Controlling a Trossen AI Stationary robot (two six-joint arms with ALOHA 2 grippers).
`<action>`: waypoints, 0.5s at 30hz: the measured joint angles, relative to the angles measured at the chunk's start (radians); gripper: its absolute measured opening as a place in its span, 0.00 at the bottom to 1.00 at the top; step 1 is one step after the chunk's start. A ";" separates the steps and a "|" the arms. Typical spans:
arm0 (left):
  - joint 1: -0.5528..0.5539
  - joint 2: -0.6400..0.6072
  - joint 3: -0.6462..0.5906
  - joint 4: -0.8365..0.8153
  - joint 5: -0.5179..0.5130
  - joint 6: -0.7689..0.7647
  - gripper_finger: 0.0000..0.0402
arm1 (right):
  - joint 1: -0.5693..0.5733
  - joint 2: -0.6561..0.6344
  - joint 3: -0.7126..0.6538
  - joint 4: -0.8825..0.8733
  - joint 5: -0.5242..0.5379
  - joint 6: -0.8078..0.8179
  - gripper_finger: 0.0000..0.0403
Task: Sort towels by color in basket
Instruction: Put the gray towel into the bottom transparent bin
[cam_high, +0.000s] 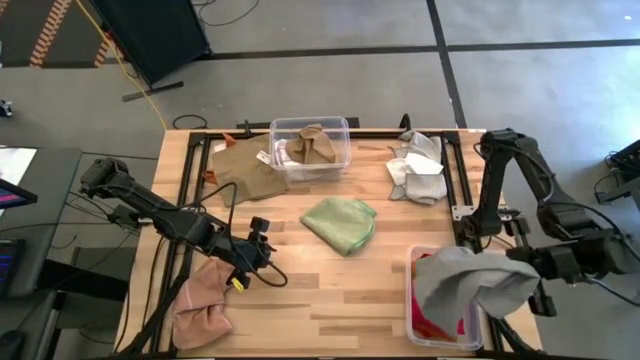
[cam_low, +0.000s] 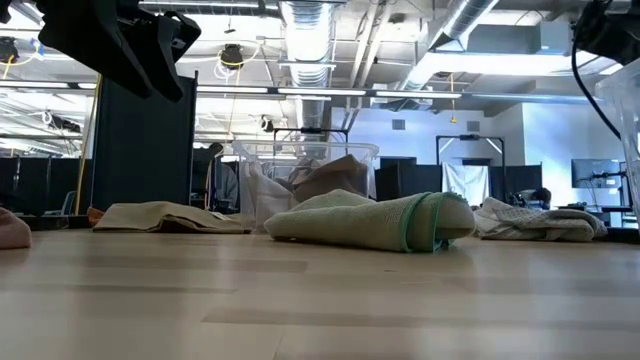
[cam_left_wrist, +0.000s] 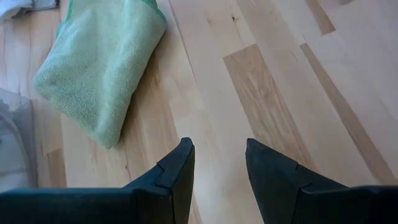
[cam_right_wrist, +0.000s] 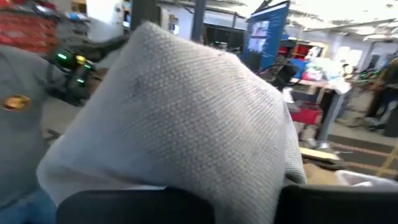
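Observation:
My right gripper is shut on a grey towel above the clear bin at the near right, which holds red cloth. In the right wrist view the grey towel covers my fingers. My left gripper hovers open over bare wood, apart from the light green towel lying flat mid-table. A pink towel lies at the near left. A tan towel lies beside the far bin, which holds tan and beige cloths. My right gripper holds the grey towel by a bunched part at its right end; the cloth itself hides the fingers. The gripper comes level from the table's right. The towel is lifted clear and billows slack toward the table's left, over the near right bin.
White and grey checked towels lie heaped at the far right. Black frame rails run along the table's edges. Bare wood lies between the pink towel and the near right bin.

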 joint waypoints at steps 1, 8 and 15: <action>0.000 0.000 0.000 0.000 0.000 -0.001 0.35 | 0.010 0.005 -0.009 -0.007 -0.001 0.025 0.09; 0.000 0.002 0.000 -0.010 0.000 -0.007 0.35 | 0.039 0.061 -0.024 -0.131 -0.005 0.264 0.09; 0.000 0.002 0.000 -0.038 0.004 -0.036 0.35 | 0.037 0.103 -0.024 -0.225 -0.029 0.428 0.09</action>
